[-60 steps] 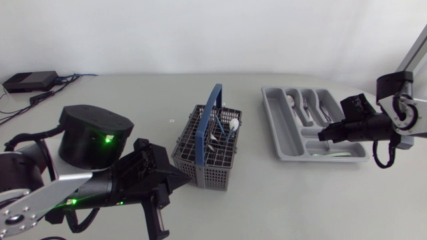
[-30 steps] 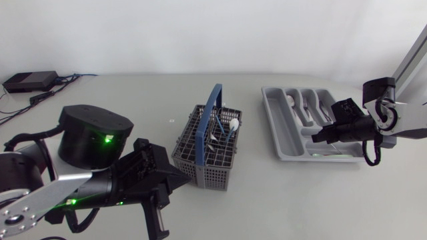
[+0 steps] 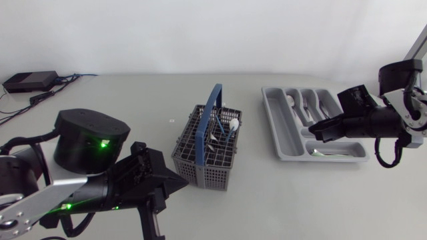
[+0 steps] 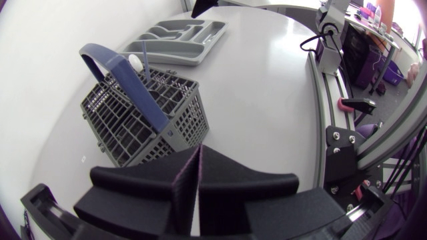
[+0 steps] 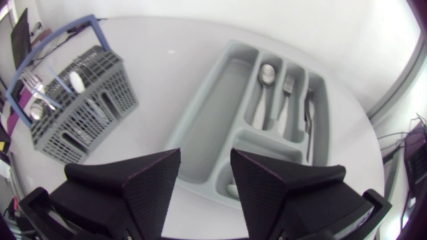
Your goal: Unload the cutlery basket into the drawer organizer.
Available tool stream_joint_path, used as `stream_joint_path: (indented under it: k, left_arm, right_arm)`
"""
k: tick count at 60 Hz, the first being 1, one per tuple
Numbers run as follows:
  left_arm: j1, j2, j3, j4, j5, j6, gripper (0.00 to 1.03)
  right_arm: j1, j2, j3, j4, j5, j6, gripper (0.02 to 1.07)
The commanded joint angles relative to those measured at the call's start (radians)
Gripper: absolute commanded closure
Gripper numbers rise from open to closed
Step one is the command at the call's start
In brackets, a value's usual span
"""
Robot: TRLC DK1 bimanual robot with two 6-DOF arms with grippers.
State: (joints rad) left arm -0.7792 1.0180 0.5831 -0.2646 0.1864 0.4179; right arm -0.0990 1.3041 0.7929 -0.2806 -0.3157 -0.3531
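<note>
While several pieces already lie in their compartments, the unloading is judged to be only partly done. On the table two containers are set well apart: the cutlery basket, grey with a blue handle, near the middle, and the drawer organizer toward the right side.

The left gripper is held low, just beside the basket's near corner. Its fingers are nearly closed and nothing is gripped between them. The right gripper is poised above the organizer's near end with its fingers spread apart, and nothing is held between them either.

In the organizer's narrow slots a spoon, a fork and a darker piece, possibly a knife, are seen. Another piece is made out in the cross compartment, while the long compartment is left bare. In the basket a white spoon and a few metal pieces, among them a second fork, are left to be moved. Their exact number cannot be told.
</note>
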Motion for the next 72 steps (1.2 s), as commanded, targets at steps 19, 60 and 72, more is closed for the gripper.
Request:
stream_joint_path:
  k: [19,60,72]
  left_arm:
    - [-0.022,0.059,-0.06,0.021,-0.024,0.022,0.88]
    - [0.104,0.255,-0.063,0.222,-0.05,0.058,0.88]
    - [0.167,0.337,-0.034,0.308,-0.05,0.091,0.88]
  right_arm:
    - [0.186,0.274,0.261,0.004,-0.123,0.197,0.47]
    - [0.274,0.988,1.068,-0.376,-0.467,0.301,0.97]
    - [0.274,0.932,0.964,-0.488,-0.563,0.155,1.01]
